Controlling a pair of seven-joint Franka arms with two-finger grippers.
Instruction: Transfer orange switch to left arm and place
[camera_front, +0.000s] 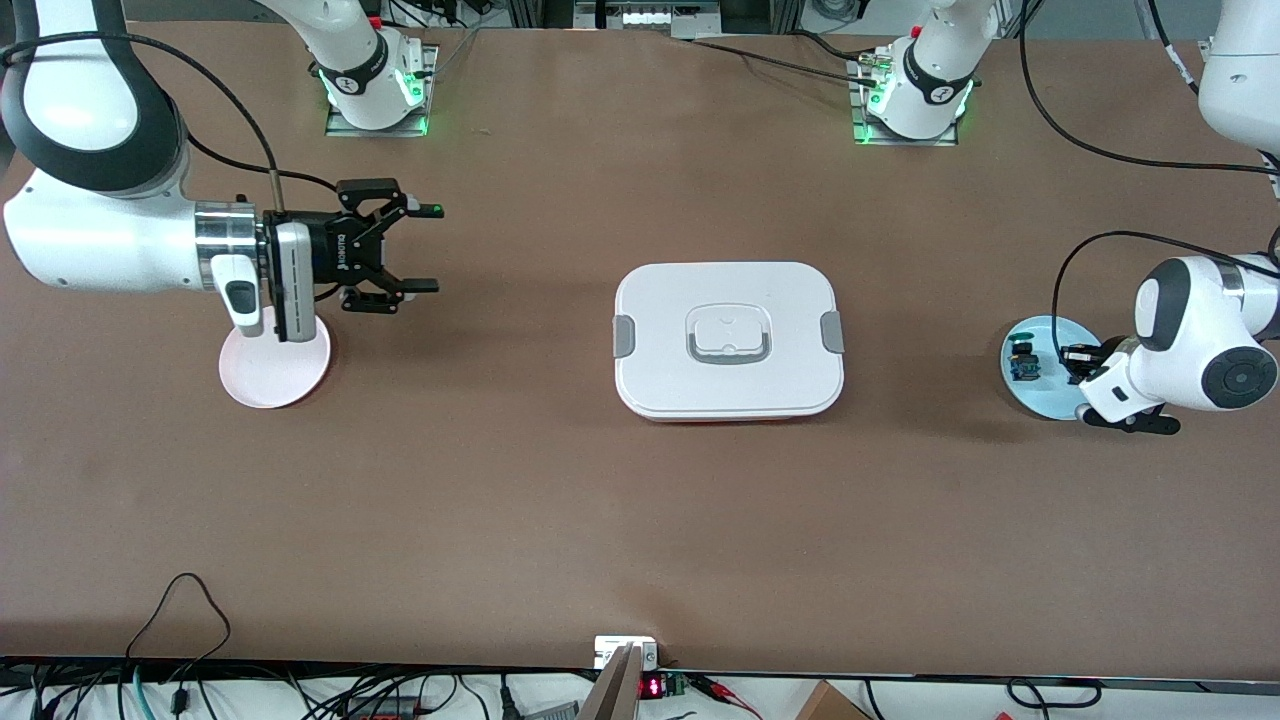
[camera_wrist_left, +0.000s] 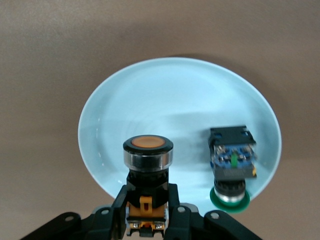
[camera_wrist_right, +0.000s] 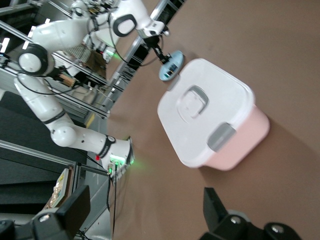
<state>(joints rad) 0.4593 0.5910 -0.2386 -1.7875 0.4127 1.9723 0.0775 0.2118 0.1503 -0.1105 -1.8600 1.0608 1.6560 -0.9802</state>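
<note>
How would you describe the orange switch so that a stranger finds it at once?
Find the pale blue plate at the left arm's end of the table. The left hand is shut on the orange switch over it; the other part on the plate is blue and green.

The table (camera_front: 500, 480) is overlooked from high; wrist views sit close, the box (camera_front: 728, 340) shared at 12 o'clock.

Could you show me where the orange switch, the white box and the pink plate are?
Orange switch (camera_wrist_left: 148, 145), left wrist view: its orange top face.
Box (camera_front: 728, 340), front view: the lid's centre handle.
Pink plate (camera_front: 272, 378), front view: bare surface nearest the camera.
</note>
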